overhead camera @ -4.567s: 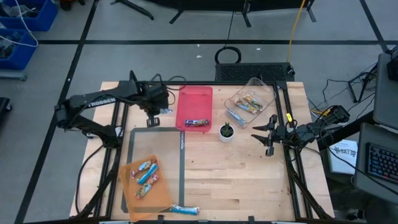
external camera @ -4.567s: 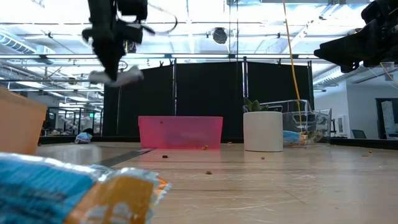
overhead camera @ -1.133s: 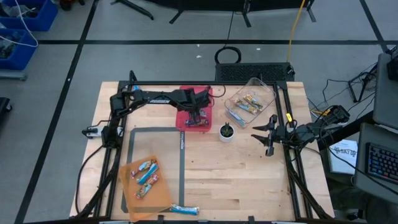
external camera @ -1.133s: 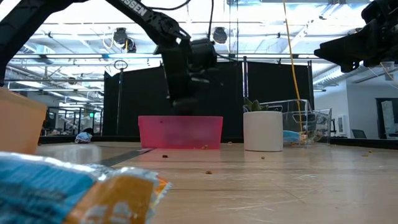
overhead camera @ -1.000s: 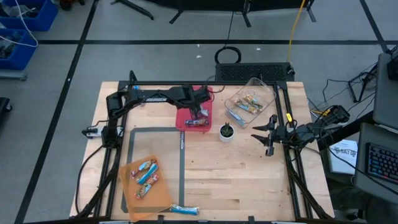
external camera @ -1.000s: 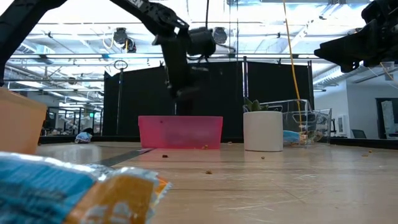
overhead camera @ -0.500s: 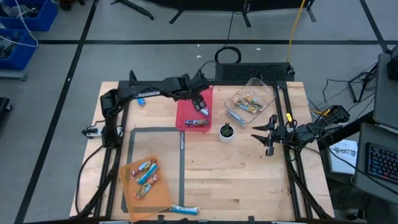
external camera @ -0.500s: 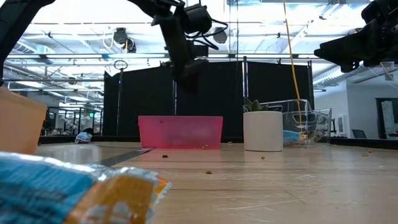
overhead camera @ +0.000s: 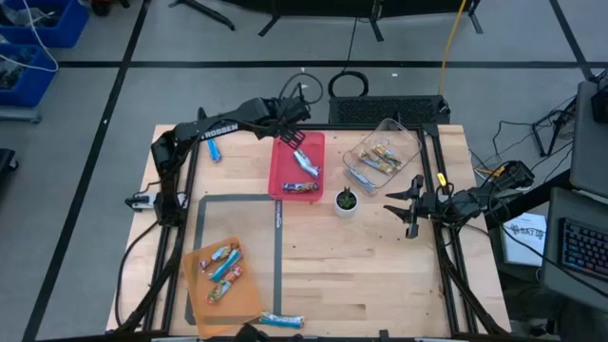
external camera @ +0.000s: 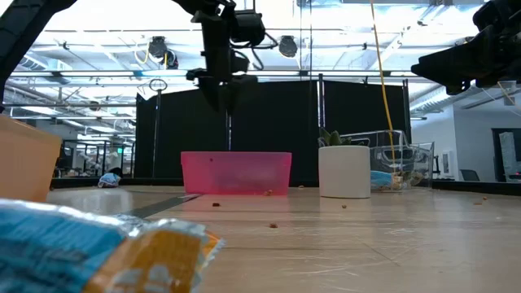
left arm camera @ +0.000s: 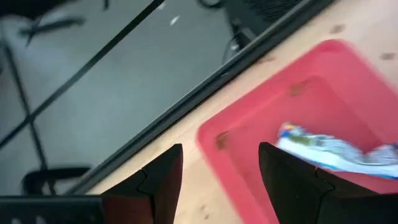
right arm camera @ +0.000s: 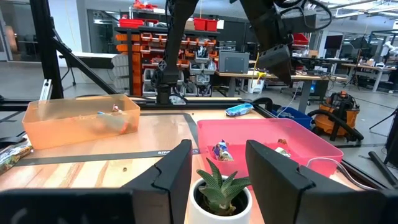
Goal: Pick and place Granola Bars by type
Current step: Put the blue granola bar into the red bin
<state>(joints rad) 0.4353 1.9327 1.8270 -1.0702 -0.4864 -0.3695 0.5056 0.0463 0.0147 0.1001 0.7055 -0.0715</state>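
The left gripper (overhead camera: 292, 140) hangs with its jaws parted and nothing between them, above the far left corner of the pink bin (overhead camera: 281, 163); in the left wrist view its two dark fingers (left arm camera: 163, 180) frame that corner with a clear gap. In the low view it is raised well above the bin's rim (external camera: 221, 91). Inside the bin lie two Granola Bars: a blue-and-white bar (overhead camera: 305, 164) near the middle and a dark red-brown bar (overhead camera: 301, 187) at the near end.

The right gripper (overhead camera: 411, 205) waits at about 3 o'clock of the table, with its fingers apart and empty. It faces the small potted plant (overhead camera: 347, 200), which stands in a white cup just off the pink bin's near right corner, at about 5 o'clock from it.

At 1 o'clock of the table a clear bin (overhead camera: 399, 134) holds several tan and blue bars (overhead camera: 381, 156). At 7 o'clock an orange bin (overhead camera: 245, 301) rests on a grey mat (overhead camera: 249, 217) and carries a cluster of mixed bars (overhead camera: 223, 269). One blue bar (overhead camera: 282, 320) lies on the wood at the near edge, at 6 o'clock, just beside the orange bin. Another blue bar (overhead camera: 215, 150) lies alone at 10 o'clock, close to the left arm's base, well apart from the pink bin.
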